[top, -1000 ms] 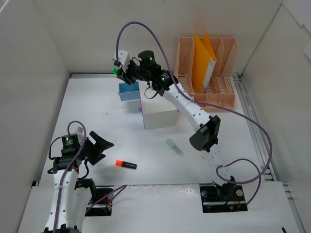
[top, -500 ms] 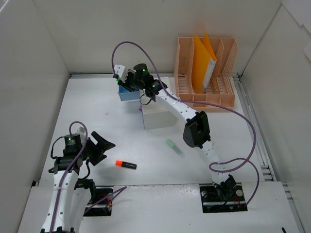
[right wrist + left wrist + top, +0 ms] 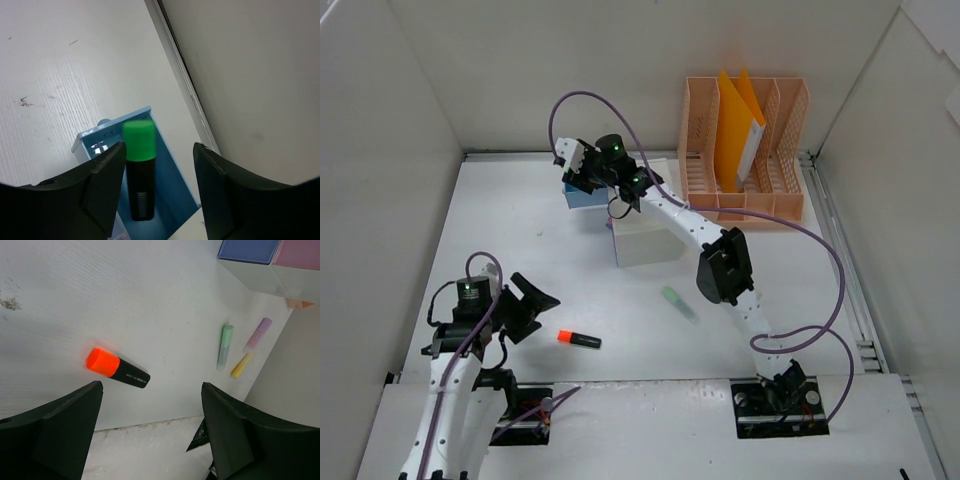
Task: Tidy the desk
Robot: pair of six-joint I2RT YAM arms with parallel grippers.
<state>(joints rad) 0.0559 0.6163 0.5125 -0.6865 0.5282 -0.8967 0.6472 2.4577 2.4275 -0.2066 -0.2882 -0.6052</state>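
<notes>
White desk (image 3: 520,230): spans the walled floor, under the box and all else. Peach rack (image 3: 745,150): stands behind and right of the white box (image 3: 645,240). Blue tray (image 3: 585,196): sits just left-rear of box. Right gripper (image 3: 580,177): hangs over tray, jaws spread, green-capped marker (image 3: 138,170) between them, unpinched. Left gripper (image 3: 535,308): hovers front-left of box, jaws wide, holding nothing. Orange marker (image 3: 578,340): lies front-left of box.
</notes>
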